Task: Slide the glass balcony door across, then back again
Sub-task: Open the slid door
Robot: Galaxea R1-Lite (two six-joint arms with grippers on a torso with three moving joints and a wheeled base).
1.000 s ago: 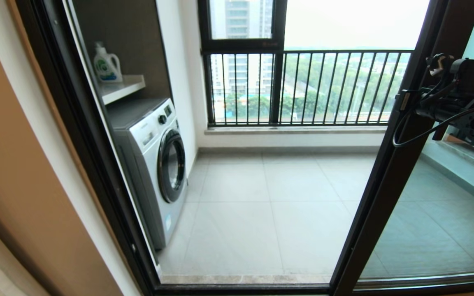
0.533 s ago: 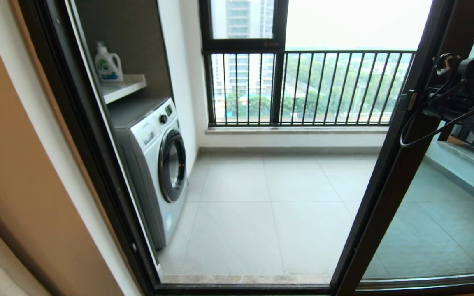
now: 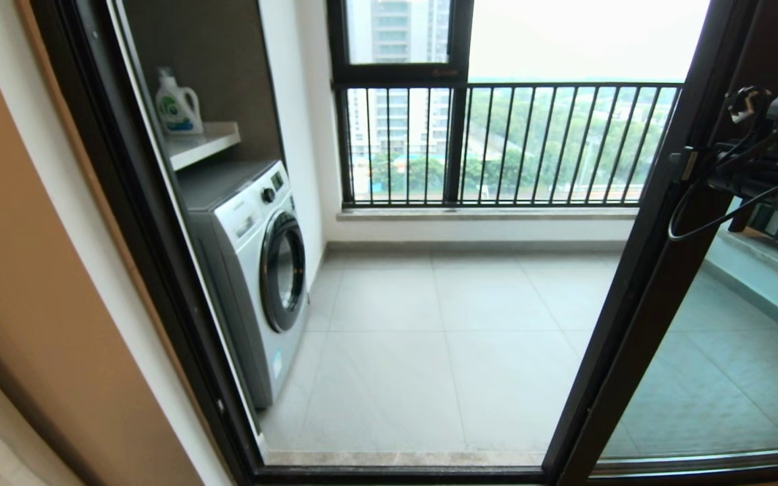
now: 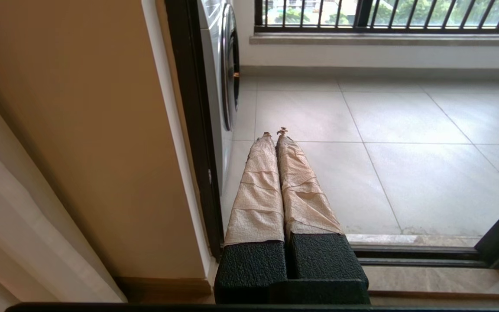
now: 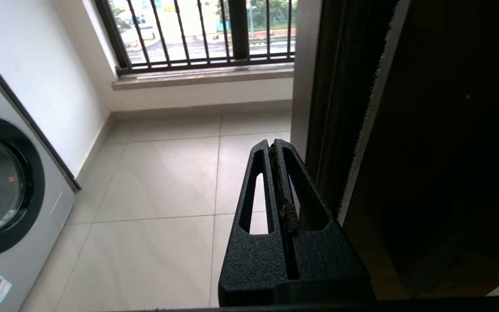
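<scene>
glass balcony door (image 3: 639, 297) further right, right pincer (image 5: 274, 145) alongside

Dark-brown door frame (image 3: 639, 317), white-and-silver washing machine (image 3: 254, 270), pale grey floor tiles (image 3: 443, 337), black barred railing (image 3: 510, 145).

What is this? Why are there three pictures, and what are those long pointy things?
It's a robot with two arms, and each arm ends in a gripper. The big picture is from a camera on its head: you see a balcony with a washing machine and a glass sliding door. The other two come from cameras on its wrists. The pointy things are the gripper fingers. The left gripper, wrapped in tan tape, is shut and holds nothing, low by the doorway. The right gripper is also shut, right beside the door's dark edge.
</scene>
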